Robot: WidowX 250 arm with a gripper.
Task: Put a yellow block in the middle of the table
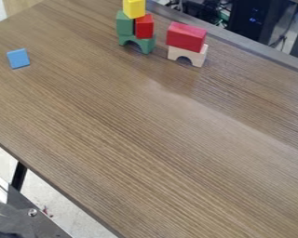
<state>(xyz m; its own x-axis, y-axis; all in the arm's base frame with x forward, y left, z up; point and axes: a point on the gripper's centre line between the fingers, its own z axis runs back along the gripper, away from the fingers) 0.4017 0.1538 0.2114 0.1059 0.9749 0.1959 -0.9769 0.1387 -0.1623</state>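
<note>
The yellow block [134,8] is at the top of a small stack near the table's far edge. Directly beneath it stand a green block [124,24] and a small red block [145,26] side by side, both resting on a green arch [138,43]. The wooden table [145,135] has its middle well below and to the right of this stack.
Right of the stack, a larger red block [186,36] lies on a pale wooden arch [187,55]. A blue block [18,58] sits at the left. Dark metal parts [36,214] are beyond the table's lower-left edge; equipment and cables are behind the far edge.
</note>
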